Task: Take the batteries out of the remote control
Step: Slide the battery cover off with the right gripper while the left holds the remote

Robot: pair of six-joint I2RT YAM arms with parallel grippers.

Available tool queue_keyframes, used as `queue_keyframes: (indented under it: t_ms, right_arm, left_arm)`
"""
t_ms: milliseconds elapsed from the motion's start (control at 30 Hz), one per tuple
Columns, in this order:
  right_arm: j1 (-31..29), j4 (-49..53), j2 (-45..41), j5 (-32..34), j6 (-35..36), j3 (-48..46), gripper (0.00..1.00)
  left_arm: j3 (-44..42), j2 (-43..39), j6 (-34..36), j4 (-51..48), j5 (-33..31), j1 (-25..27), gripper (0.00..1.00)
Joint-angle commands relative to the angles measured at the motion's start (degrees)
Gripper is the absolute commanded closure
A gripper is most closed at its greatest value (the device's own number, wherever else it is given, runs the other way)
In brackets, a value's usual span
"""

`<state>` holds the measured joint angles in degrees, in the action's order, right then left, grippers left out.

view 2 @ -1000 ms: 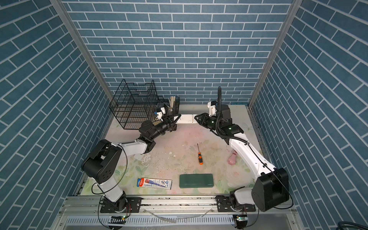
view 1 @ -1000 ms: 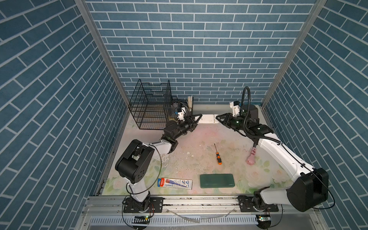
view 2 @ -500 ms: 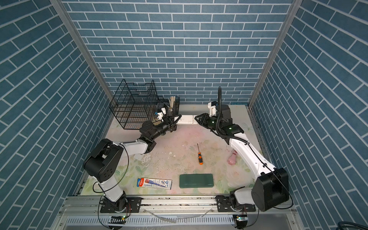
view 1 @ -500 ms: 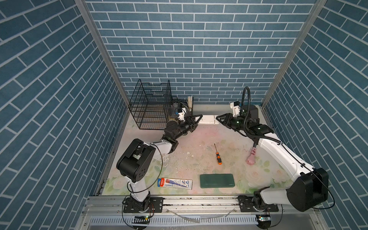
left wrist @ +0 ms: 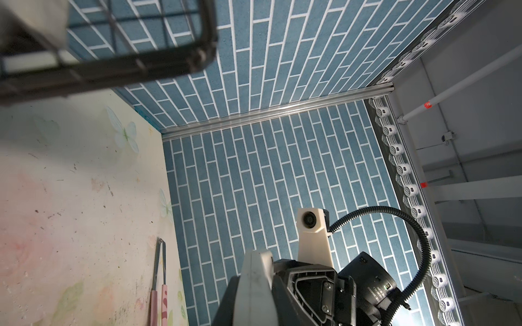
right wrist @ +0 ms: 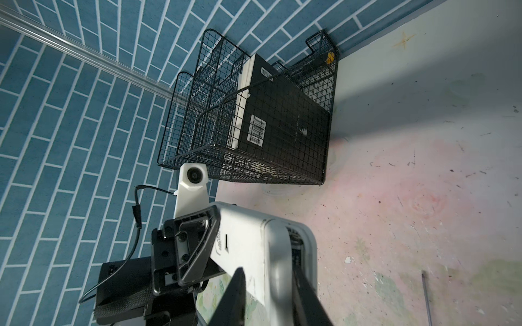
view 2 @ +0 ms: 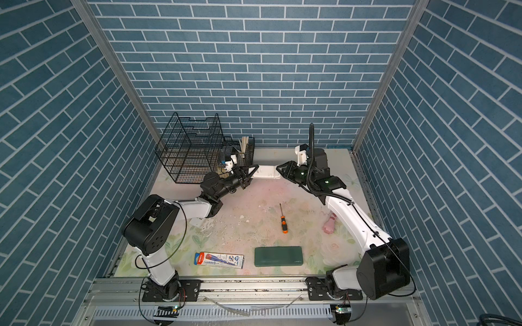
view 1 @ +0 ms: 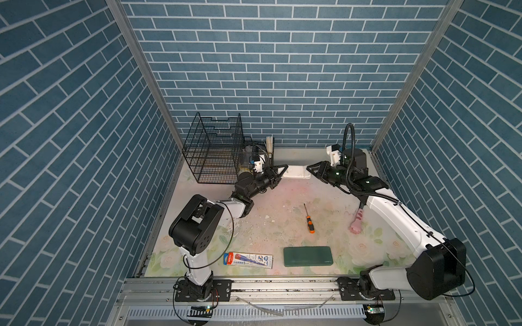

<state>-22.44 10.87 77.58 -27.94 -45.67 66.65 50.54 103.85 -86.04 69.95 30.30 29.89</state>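
**The left gripper holds one white remote, the right is open around its other end**

Both top views show the white remote control [view 1: 295, 172] lifted near the back wall, lying almost level. The left gripper [view 1: 279, 171] is clenched on one end of it and the right gripper [view 1: 312, 171] is part open around the other end. A black wire rack [view 1: 213, 152] stands just behind the left arm. On the flowered table [view 1: 282, 197] lie an orange-and-black screwdriver [view 1: 308, 218], a pink object [view 1: 356, 223] close to the right arm, a dark green flat case [view 1: 308, 256] and a printed box [view 1: 248, 260] at the front edge. The same things appear again: remote control [view 2: 265, 171], left gripper [view 2: 251, 171], right gripper [view 2: 282, 170], screwdriver [view 2: 283, 220].

The left wrist view shows the pale end of the remote control [left wrist: 254, 288] with the right gripper's black body touching it, and a pair of pink-handled tweezers [left wrist: 158, 276] on the table.

The right wrist view shows the remote control [right wrist: 254, 242] between the dark fingers [right wrist: 234, 296] of the right gripper, with the left gripper closed on its far end. Behind it the wire rack [right wrist: 248, 113] holds a black book [right wrist: 282, 113].

Batteries cannot be seen in any view.
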Motion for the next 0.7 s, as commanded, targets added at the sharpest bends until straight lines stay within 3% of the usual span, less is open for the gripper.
queue_keyframes:
  t_ms: [0,467,600,667]
  right_arm:
    - [-0.1,-1.3,-0.5,-1.3,-0.2,-0.4,0.71]
    - [-0.2,-1.9,2.6,-3.2,-0.5,0.4,0.79]
    - [-0.3,-2.3,3.4,-3.8,-0.6,0.3,0.83]
    - [-0.3,-2.5,3.5,-3.9,-0.6,0.2,0.89]
  left_arm:
    - [1.0,0.5,1.1,1.3,0.8,0.2,1.00]
    - [1.8,-0.1,0.9,1.3,0.8,0.3,1.00]
    - [2.0,-0.1,0.9,1.4,0.7,0.3,1.00]
    - [1.9,-0.2,0.8,1.3,0.6,0.3,1.00]
